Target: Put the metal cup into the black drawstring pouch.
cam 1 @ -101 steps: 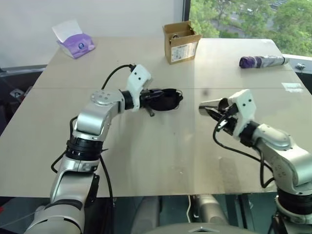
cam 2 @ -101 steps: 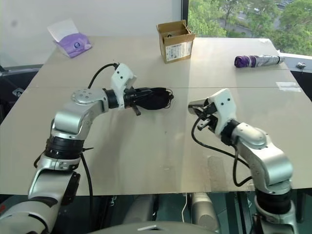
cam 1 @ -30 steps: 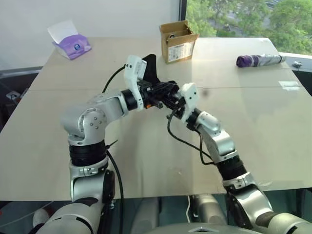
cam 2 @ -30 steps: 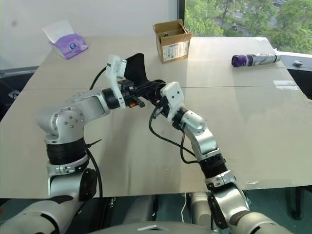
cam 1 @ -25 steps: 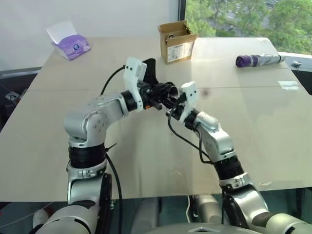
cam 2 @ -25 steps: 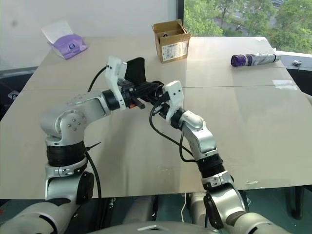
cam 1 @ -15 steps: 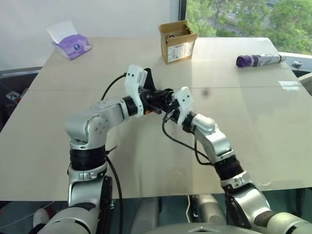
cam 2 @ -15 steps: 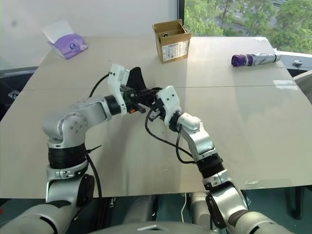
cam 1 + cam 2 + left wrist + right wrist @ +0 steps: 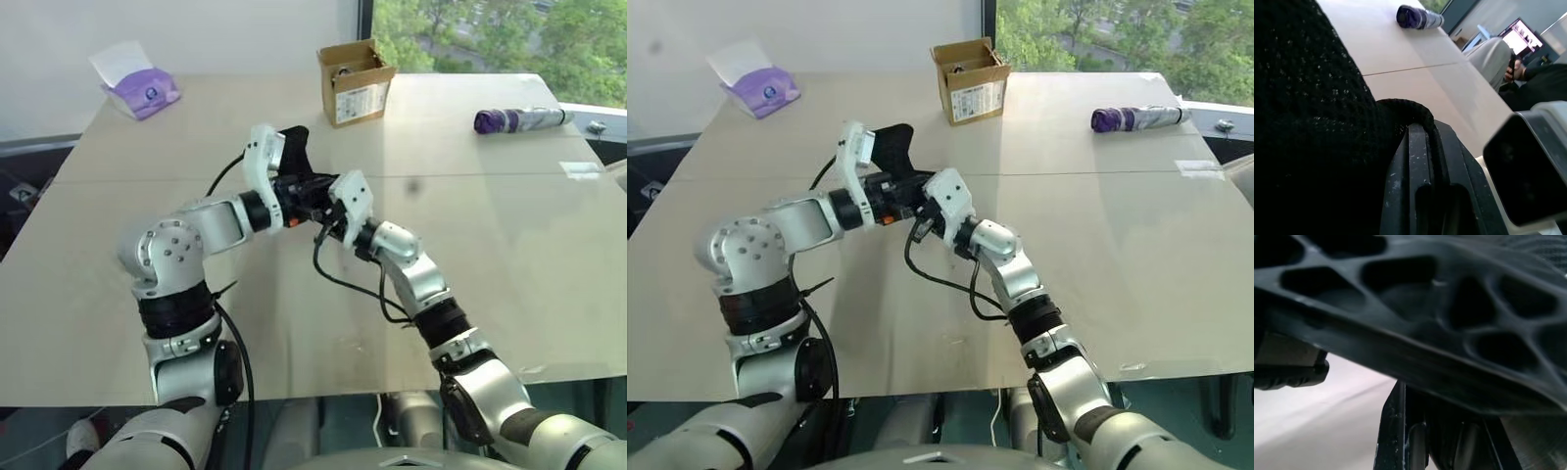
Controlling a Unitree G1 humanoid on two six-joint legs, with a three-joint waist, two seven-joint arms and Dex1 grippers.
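My left gripper is shut on the mouth edge of the black drawstring pouch, held above the table's middle with the fabric standing up behind it. In the left wrist view the pouch and its cord lie over one of the fingers. My right gripper is pressed up against the left one at the pouch's mouth. It is shut on the metal cup, of which a strip of grey steel shows in the right wrist view. From the head views the cup is hidden between the grippers.
At the table's far edge stands a brown cardboard box. A purple tissue pack lies far left and a purple-and-silver umbrella far right. A person sits beyond the table's right side.
The grippers, far apart at first, have come together over the table's middle. In the last second the right gripper slid a little left along the pouch's mouth and the pouch tilted.
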